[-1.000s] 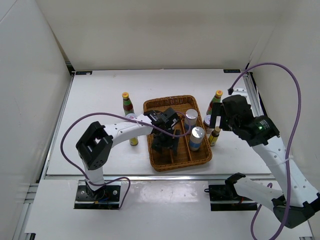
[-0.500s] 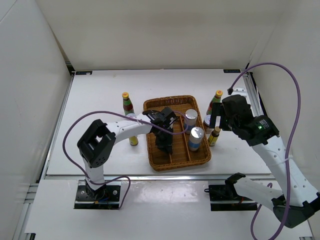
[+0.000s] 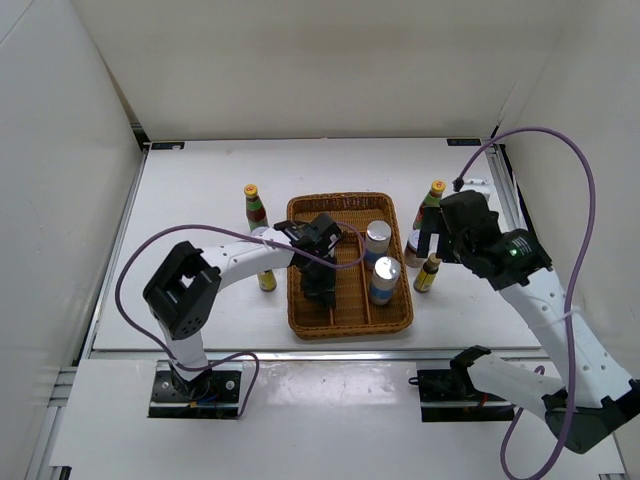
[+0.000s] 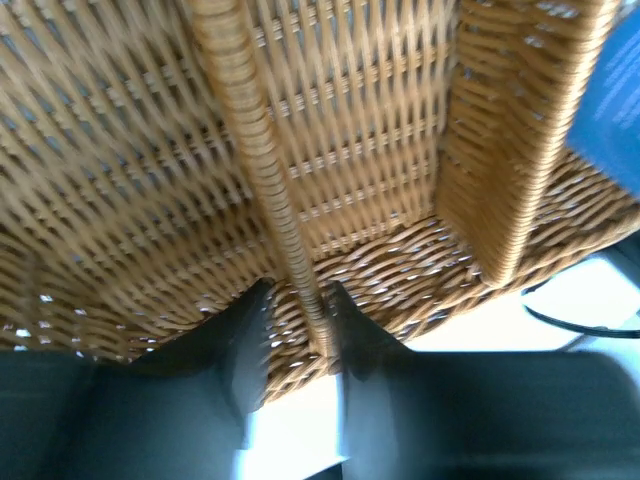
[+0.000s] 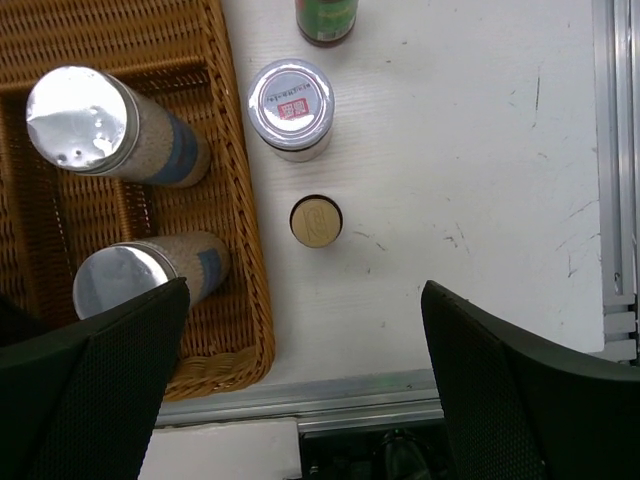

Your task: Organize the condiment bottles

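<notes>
The left pincer (image 4: 300, 335) is partly open astride a thin divider (image 4: 255, 150) of the wicker tray (image 3: 300, 322), left of its middle; the right pincer (image 5: 305, 320) hangs with its fingers wide apart, holding nothing, above bare table just right of the tray. The table (image 3: 200, 180) is white, closed in by plain white walls (image 3: 300, 70) on the left, far and right sides; a metal rail (image 5: 615, 200) runs along its right edge.

There are eight containers. Two silver-topped cylinders (image 3: 378, 238) stand upright in the tray's right compartment, one nearer than the other; two yellow-capped bottles (image 3: 255, 207) stand on the table, one each side of the tray's far end; there are two small brown bottles (image 5: 316, 221) and two jars (image 5: 291, 108), one of each on either side. The left arm half hides the left jar; a purple cable (image 3: 580, 200) loops over the right arm.
</notes>
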Motion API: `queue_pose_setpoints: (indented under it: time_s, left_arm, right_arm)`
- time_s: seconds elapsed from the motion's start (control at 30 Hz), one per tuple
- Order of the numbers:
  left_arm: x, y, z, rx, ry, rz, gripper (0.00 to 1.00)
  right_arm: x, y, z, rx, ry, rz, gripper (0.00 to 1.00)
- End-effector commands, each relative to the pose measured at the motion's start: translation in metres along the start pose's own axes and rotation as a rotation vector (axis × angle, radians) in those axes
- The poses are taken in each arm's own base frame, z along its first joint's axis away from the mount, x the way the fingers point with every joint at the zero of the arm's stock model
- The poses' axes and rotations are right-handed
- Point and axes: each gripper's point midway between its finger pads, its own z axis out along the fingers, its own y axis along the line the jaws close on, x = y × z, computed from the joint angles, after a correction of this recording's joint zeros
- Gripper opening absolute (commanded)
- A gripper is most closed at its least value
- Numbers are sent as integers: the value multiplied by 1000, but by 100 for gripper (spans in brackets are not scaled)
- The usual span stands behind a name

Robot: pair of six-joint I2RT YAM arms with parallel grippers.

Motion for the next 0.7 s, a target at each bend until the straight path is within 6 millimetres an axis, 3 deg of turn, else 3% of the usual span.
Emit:
queue_pose_setpoints:
  time_s: [0.0, 0.13, 0.3, 0.43, 0.67]
  left_arm:
    - [4, 4, -21, -13, -25, 18, 53]
    - [-6, -3, -35, -8, -74, 29, 100]
    - [-27, -12, -58, -37, -164, 47, 100]
    - [-47, -30, -92, -18, -266, 71, 100]
    - [-58, -50, -151, 41, -416, 100, 100]
  right_arm:
    - [8, -1, 16, 49, 57, 35, 100]
    - [18, 2, 32, 62, 134, 27, 97]
    - [21, 3, 48, 79, 178, 23, 87]
    - [28, 1, 62, 91, 225, 42, 80]
    - [44, 0, 84, 49, 302, 110, 64]
